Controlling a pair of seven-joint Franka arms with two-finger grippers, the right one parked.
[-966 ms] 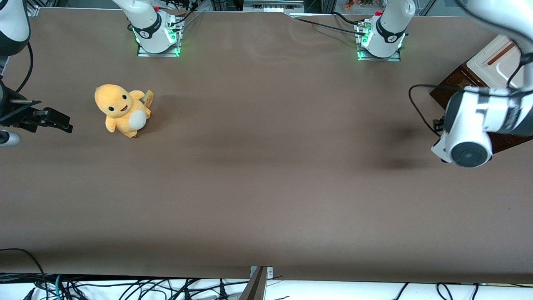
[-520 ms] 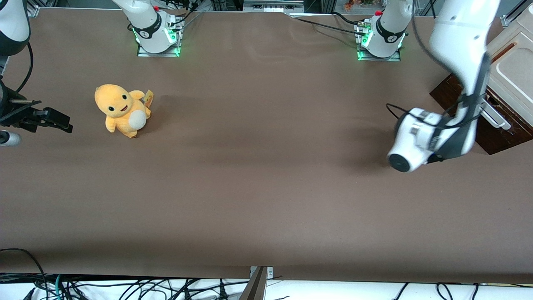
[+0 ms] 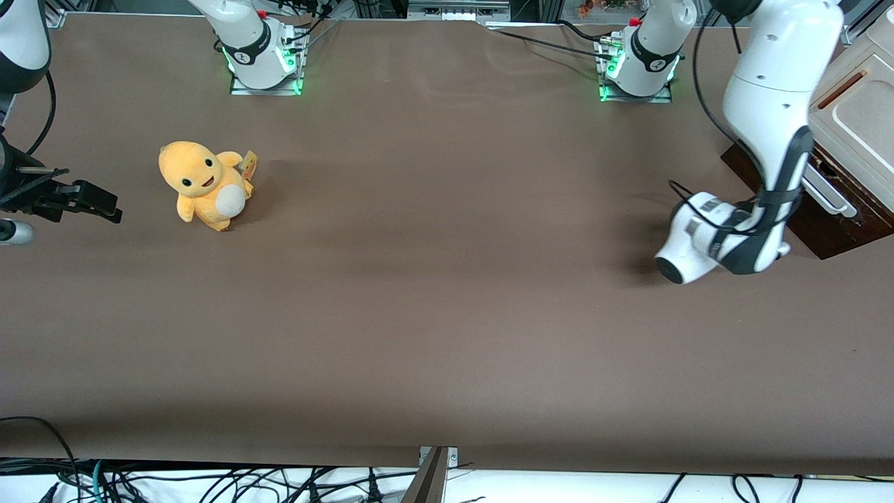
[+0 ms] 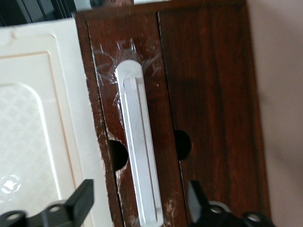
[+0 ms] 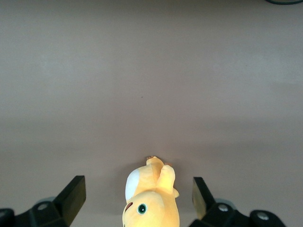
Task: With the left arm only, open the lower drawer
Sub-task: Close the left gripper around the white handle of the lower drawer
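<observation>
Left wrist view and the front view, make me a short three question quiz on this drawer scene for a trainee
1. True or false: the claw is already closed on the white bar handle.
2. Which drawer carries that handle? A) the cream upper drawer B) the dark-brown lower drawer
3. What sits toward the parked arm's end of the table?

Key
1. False: the fingers stand open, one on each side of the handle, without gripping it.
2. B
3. The yellow plush toy.
</observation>
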